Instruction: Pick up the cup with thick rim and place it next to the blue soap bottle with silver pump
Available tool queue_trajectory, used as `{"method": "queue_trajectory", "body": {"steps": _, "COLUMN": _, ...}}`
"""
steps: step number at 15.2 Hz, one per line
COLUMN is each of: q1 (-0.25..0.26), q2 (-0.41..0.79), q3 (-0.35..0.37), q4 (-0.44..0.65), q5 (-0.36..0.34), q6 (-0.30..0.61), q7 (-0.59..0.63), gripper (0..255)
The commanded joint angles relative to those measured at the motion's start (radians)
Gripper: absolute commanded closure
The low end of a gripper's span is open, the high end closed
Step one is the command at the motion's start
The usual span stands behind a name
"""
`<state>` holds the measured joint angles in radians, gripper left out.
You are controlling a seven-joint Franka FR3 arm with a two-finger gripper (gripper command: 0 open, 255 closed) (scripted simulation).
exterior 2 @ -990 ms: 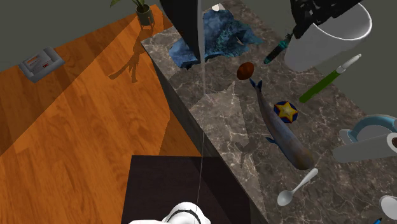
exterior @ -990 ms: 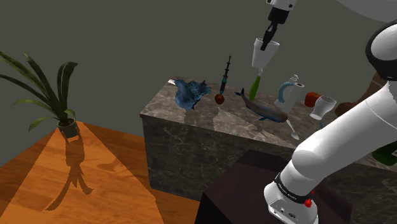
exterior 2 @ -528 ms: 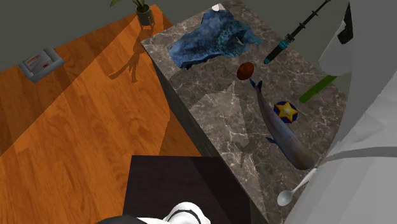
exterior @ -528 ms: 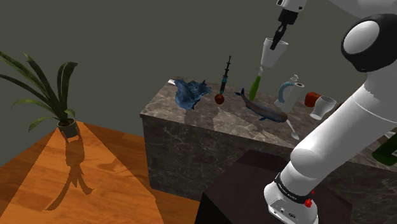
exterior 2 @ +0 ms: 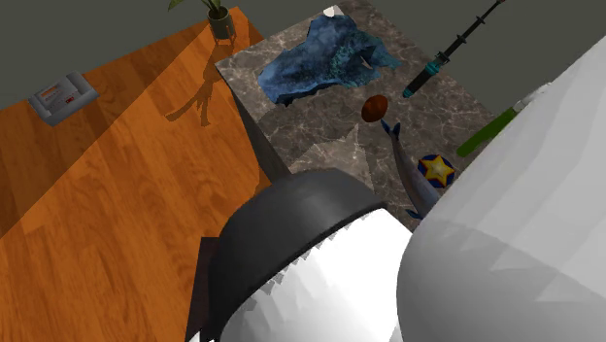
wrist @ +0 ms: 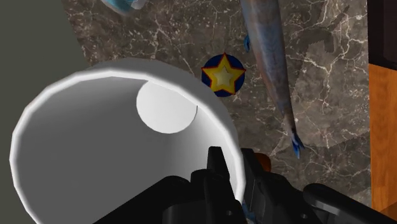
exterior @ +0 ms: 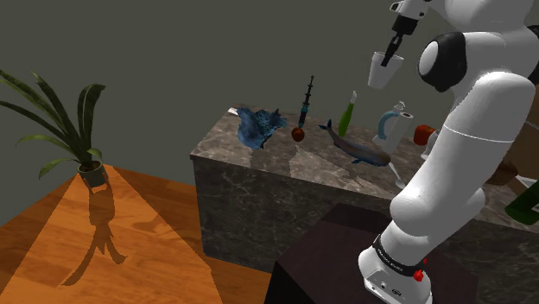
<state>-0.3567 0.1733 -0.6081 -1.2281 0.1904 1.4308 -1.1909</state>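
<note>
Your claw (wrist: 232,160) is clenched on the white cup (wrist: 95,146), one finger inside the thick rim and one outside. The cup hangs high above the marble table (wrist: 331,95). It looks rigid, light and smooth, so it may swing or slip.

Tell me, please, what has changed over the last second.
The pincer carried the cup, clasped by its rim, toward the shoulder view's right; the arm swung across the second exterior view. The fish, cloth and ball on the counter stayed put.
</note>
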Motion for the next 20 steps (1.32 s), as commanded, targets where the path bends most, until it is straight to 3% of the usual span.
{"method": "queue_trajectory", "body": {"steps": 1, "q1": -0.064, "q2": 0.09, "q3": -0.02, "q4": 0.118, "q5": 0.062, "q6": -0.048, "q7": -0.054, "gripper": 255}}
{"method": "queue_trajectory", "body": {"steps": 3, "q1": -0.155, "q2": 0.198, "q3": -0.027, "q4": 0.266, "q5": 0.134, "q6": -0.107, "q7": -0.101, "gripper": 255}}
{"method": "queue_trajectory", "body": {"steps": 10, "q1": -0.086, "q2": 0.112, "q3": -0.025, "q4": 0.042, "q5": 0.073, "q6": 0.04, "q7": -0.099, "gripper": 255}}
{"method": "queue_trajectory", "body": {"steps": 20, "q1": -0.036, "q2": 0.046, "q3": -0.021, "q4": -0.179, "q5": 0.032, "q6": 0.207, "q7": -0.098, "gripper": 255}}
